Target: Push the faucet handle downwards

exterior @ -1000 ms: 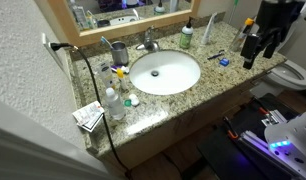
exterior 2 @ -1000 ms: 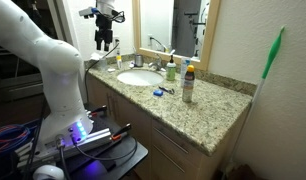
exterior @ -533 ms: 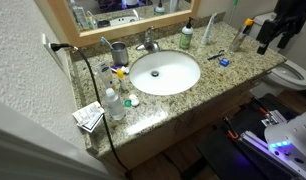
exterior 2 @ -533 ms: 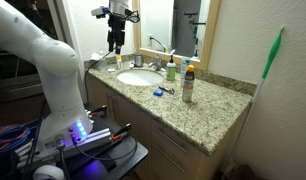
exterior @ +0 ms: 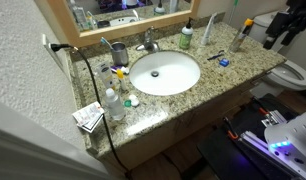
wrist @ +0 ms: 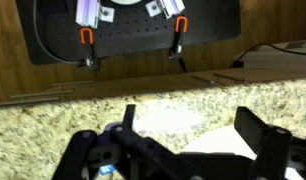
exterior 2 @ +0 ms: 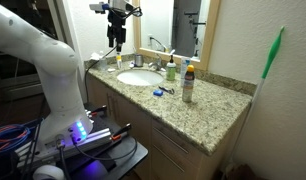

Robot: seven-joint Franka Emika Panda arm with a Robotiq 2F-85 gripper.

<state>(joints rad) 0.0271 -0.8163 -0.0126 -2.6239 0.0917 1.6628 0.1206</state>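
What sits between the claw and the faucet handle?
In an exterior view, a green bottle, a white tube and an orange-capped bottle stand on the counter between the claw and the faucet handle.

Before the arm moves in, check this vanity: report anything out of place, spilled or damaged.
A black cable trails from the wall across the granite counter and hangs over its front edge. A flat paper packet sits right at the counter's corner. Small items lie scattered beside the basin. No spill or damage shows.

White rounded arm (exterior 2: 41, 58), black pincer (exterior 2: 113, 45), blue-lit base (exterior 2: 83, 131)
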